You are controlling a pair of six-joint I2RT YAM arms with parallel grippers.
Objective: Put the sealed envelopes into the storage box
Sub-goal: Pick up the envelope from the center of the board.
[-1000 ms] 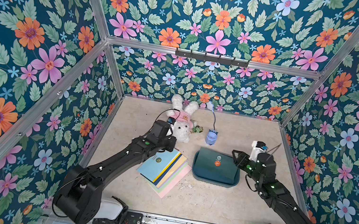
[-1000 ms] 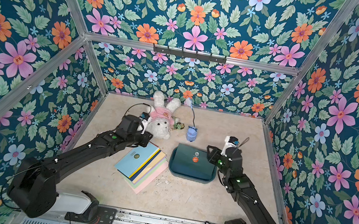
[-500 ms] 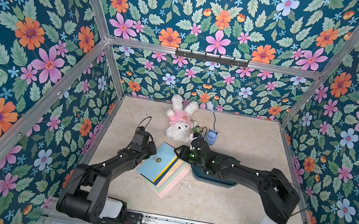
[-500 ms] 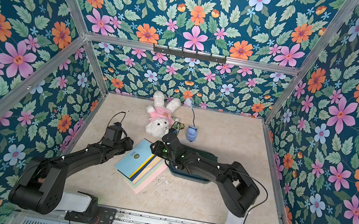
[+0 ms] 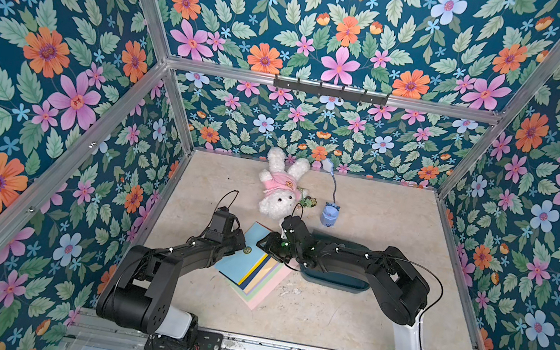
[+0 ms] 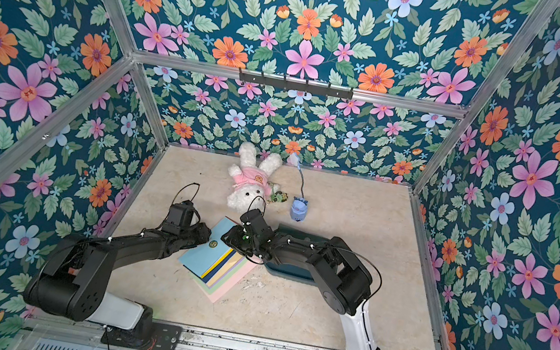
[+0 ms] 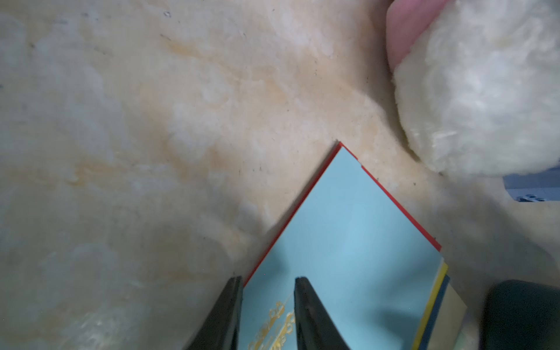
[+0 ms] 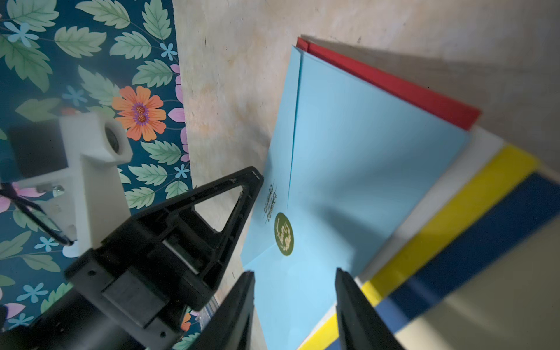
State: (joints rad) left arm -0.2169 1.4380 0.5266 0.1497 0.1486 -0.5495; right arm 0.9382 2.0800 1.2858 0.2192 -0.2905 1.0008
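Marbled desk (image 5: 325, 308) is carrying the sealed envelopes (image 5: 253, 272), fanned beside the storage box (image 5: 333, 281); left tool (image 7: 268, 278), spread, is probably steadying them while right tool (image 8: 294, 271), spread, is straddling the top one.

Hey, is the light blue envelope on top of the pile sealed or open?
Sealed. The light blue envelope has its flap flat, held by a round green sticker.
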